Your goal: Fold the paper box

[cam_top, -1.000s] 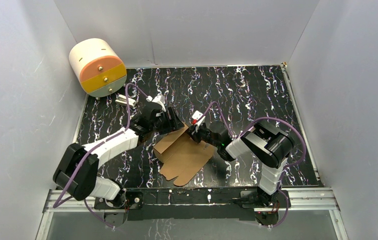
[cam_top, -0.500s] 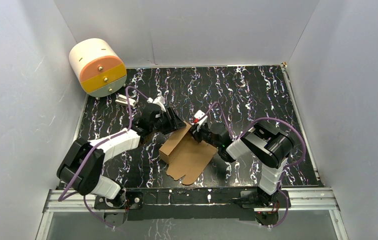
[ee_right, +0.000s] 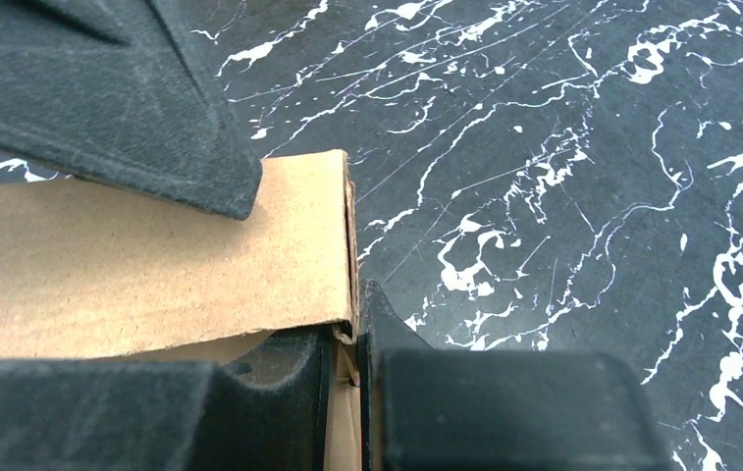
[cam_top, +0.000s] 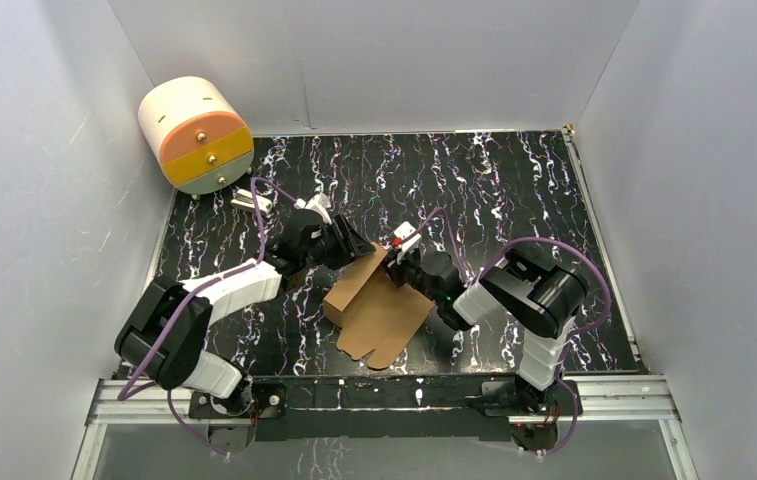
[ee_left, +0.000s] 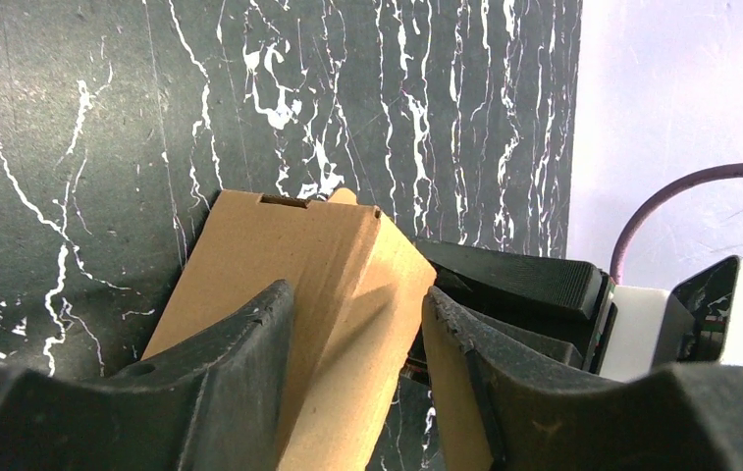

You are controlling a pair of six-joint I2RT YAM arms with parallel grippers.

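Observation:
The paper box (cam_top: 382, 310) is a brown cardboard sheet, partly folded, on the black marbled table with its far-left panel raised. My left gripper (cam_top: 352, 246) is at that raised panel. In the left wrist view its jaws (ee_left: 357, 294) are open and straddle the panel (ee_left: 318, 245), with a gap on the right finger's side. My right gripper (cam_top: 406, 266) is at the sheet's far right corner. In the right wrist view it (ee_right: 352, 324) is shut on a thin cardboard edge (ee_right: 151, 265). The left gripper's finger (ee_right: 132, 108) shows just above that.
A cream, orange and yellow cylindrical drawer unit (cam_top: 197, 135) stands at the back left corner. White walls enclose the table on three sides. A metal rail (cam_top: 384, 392) runs along the near edge by the arm bases.
Both grippers and the box have shifted a little to the right. The sheet's left panel now stands more upright, so the sheet looks narrower from above.

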